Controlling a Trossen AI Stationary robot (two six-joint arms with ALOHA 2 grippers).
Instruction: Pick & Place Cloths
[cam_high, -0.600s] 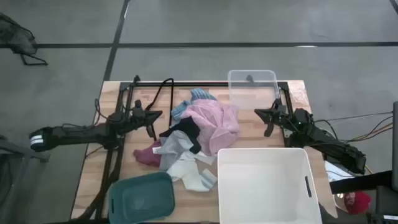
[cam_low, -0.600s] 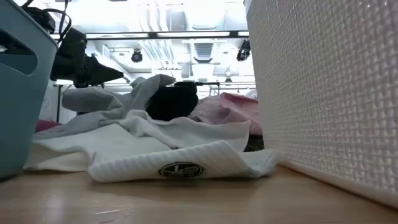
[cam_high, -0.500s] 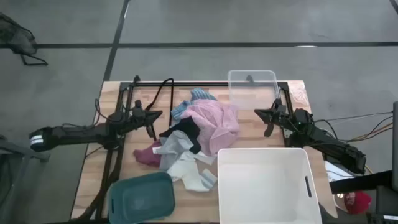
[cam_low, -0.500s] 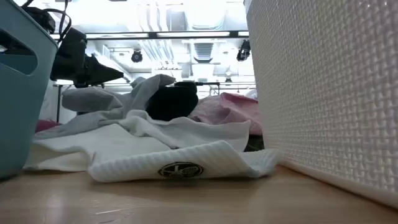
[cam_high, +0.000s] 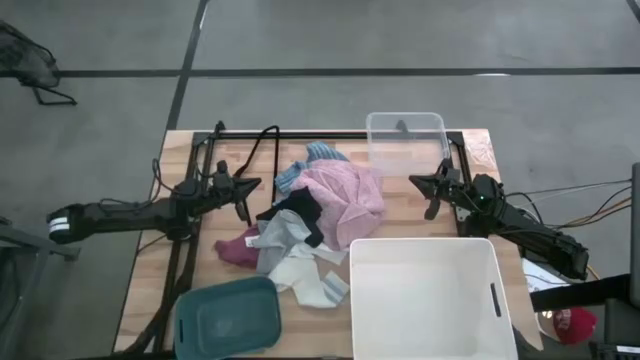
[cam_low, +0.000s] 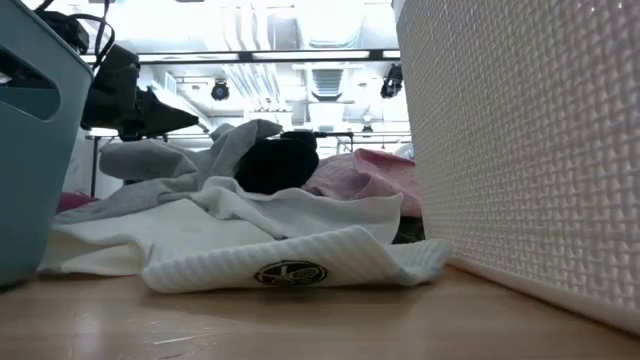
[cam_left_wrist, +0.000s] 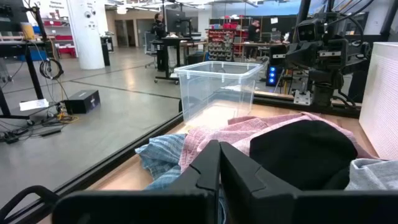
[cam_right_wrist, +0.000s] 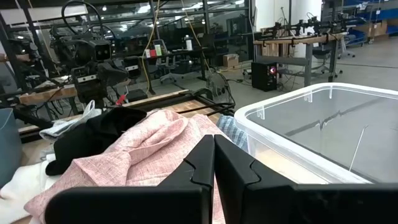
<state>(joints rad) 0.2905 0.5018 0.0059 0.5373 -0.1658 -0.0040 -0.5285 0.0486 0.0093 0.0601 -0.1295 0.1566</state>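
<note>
A heap of cloths lies mid-table: a pink cloth (cam_high: 345, 195), a blue-striped one (cam_high: 300, 168), a black one (cam_high: 300, 212), a grey one (cam_high: 282, 232), a maroon one (cam_high: 238, 250) and white socks (cam_high: 305, 275). My left gripper (cam_high: 252, 187) hovers shut just left of the heap. My right gripper (cam_high: 420, 186) hovers shut to the heap's right, beside the clear bin. In the left wrist view the shut fingers (cam_left_wrist: 219, 163) point at the pink (cam_left_wrist: 249, 132) and black cloth (cam_left_wrist: 305, 152). The right wrist view looks over the pink cloth (cam_right_wrist: 143, 158).
A clear plastic bin (cam_high: 405, 145) stands at the far side, a white bin (cam_high: 430, 300) at the near right, a teal bin (cam_high: 228, 317) at the near left. A black frame (cam_high: 215, 135) runs along the far and left edges.
</note>
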